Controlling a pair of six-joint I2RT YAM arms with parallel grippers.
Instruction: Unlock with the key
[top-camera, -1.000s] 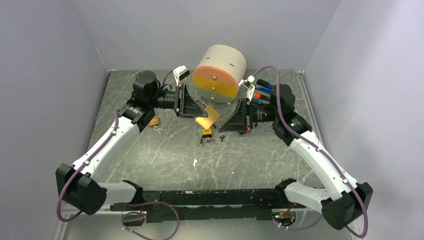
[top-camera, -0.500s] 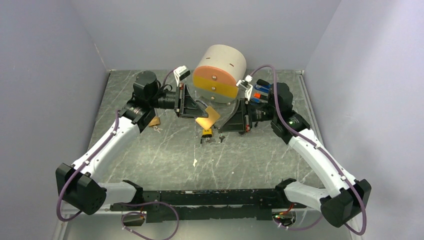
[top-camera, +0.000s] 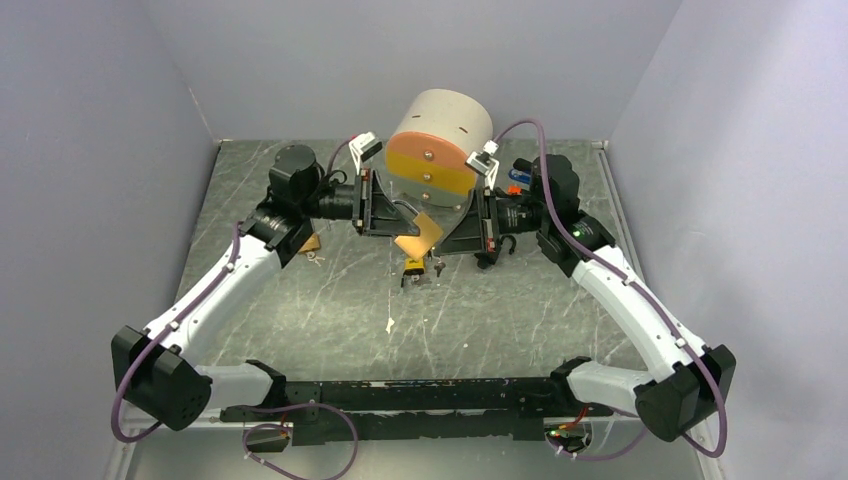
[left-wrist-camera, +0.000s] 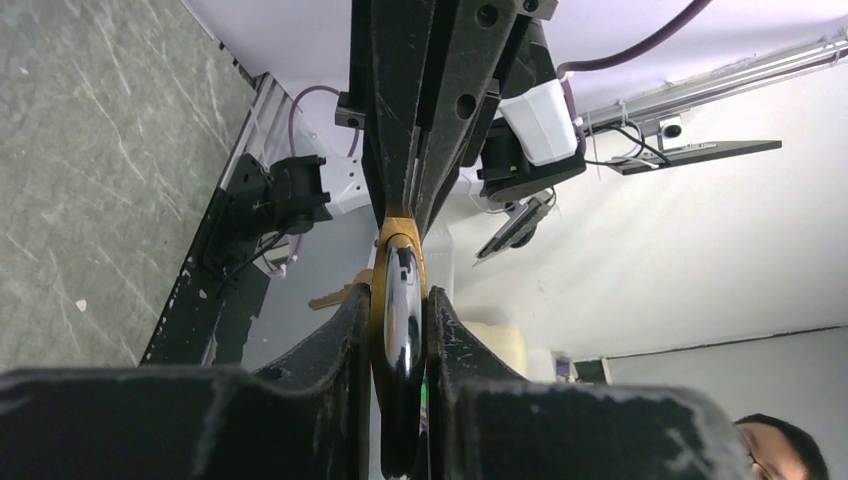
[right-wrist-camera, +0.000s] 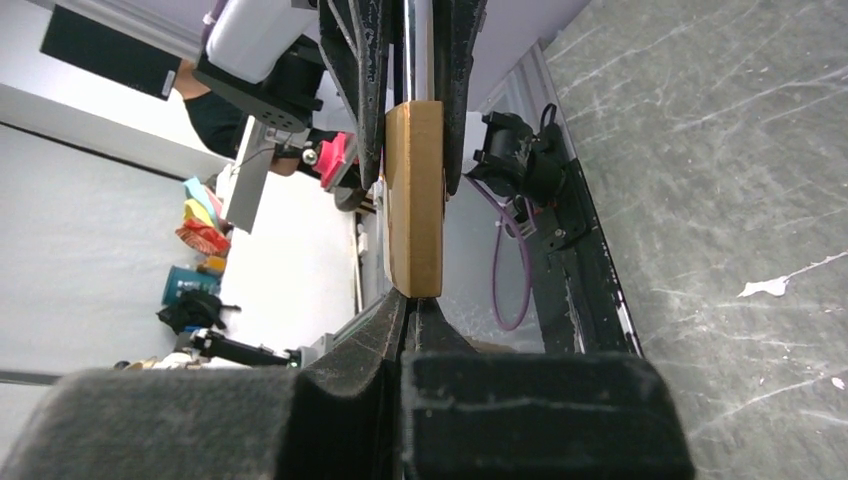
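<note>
A brass padlock (top-camera: 416, 235) hangs in the air between my two grippers, above the table's middle. My left gripper (top-camera: 400, 216) is shut on its chrome shackle (left-wrist-camera: 400, 330), with the brass body (left-wrist-camera: 397, 225) just beyond the fingers. My right gripper (top-camera: 441, 243) meets the lock from the other side. In the right wrist view its jaws (right-wrist-camera: 410, 305) are pressed together right at the end face of the brass body (right-wrist-camera: 413, 195), and the key between them is almost wholly hidden. A brass key (left-wrist-camera: 335, 295) sticks out beside the lock in the left wrist view.
A large beige cylinder with an orange and yellow face (top-camera: 438, 150) stands just behind the grippers. A second small padlock with keys (top-camera: 413, 268) lies on the table under the held lock. Another brass lock (top-camera: 310, 243) lies by the left arm. A white scrap (top-camera: 389, 324) lies nearer.
My right arm has shifted slightly, and the gripper now lies level against the padlock. The left gripper and padlock have barely moved.
</note>
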